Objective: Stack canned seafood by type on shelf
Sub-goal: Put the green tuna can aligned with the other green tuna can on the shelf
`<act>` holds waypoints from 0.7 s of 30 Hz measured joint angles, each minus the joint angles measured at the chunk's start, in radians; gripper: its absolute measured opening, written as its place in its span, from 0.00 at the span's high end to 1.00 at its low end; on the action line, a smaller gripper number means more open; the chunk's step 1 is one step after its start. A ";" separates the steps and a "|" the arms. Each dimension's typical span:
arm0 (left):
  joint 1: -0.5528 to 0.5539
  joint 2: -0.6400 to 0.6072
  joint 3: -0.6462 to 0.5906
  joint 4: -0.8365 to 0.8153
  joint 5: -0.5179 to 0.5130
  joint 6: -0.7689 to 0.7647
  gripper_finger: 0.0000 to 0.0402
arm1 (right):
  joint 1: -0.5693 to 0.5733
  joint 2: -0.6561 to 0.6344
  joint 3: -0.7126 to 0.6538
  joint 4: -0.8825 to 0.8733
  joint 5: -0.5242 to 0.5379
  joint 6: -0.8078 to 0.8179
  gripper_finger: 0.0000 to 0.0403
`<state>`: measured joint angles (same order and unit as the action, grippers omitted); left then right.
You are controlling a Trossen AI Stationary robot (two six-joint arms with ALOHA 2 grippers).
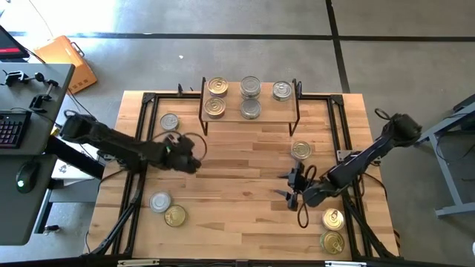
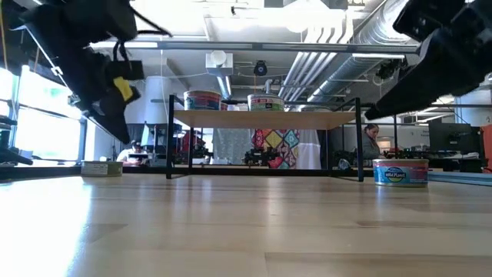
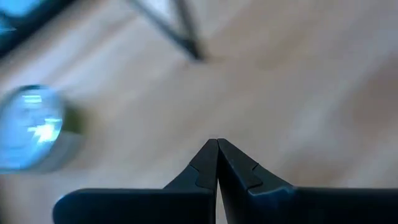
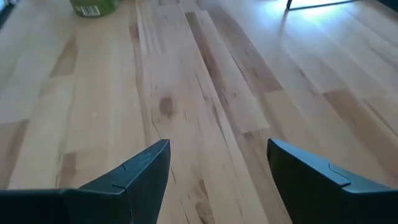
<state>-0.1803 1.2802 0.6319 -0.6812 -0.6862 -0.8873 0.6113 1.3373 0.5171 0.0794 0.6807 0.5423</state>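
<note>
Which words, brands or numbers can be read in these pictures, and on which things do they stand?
One brand can be read for certain.
Blue-labelled can, low view: brand lettering reads Wild Planet.
Cans on the shelf: labels too small.
Green-labelled can, right wrist view: barcode patch, digits unreadable.

Silver-lidded tin [image 3: 28, 127] blurred, cut by frame edge; green-labelled tin [image 4: 94, 6] cropped.

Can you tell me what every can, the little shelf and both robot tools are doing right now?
Left tool: shut, holding nothing, over the table left of middle.
Right tool: open, holding nothing, above bare wood.
Shelf: standing at the table's far edge, five cans on top.
Cans on shelf: upright, gold left, silver right.
Loose cans: upright on the table, not stacked.
</note>
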 joint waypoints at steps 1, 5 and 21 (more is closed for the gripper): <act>0.033 -0.011 0.000 -0.033 -0.008 -0.005 1.00 | 0.000 0.009 0.000 0.005 0.000 0.000 0.36; 0.190 -0.040 0.000 -0.082 -0.030 0.019 1.00 | -0.011 0.044 0.000 0.039 0.006 -0.008 0.36; 0.728 -0.035 -0.029 -0.024 0.006 0.298 1.00 | -0.029 0.070 0.000 0.084 -0.009 -0.072 0.36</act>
<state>0.5473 1.2448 0.6029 -0.7052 -0.6807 -0.5892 0.5827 1.4071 0.5171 0.1637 0.6718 0.4705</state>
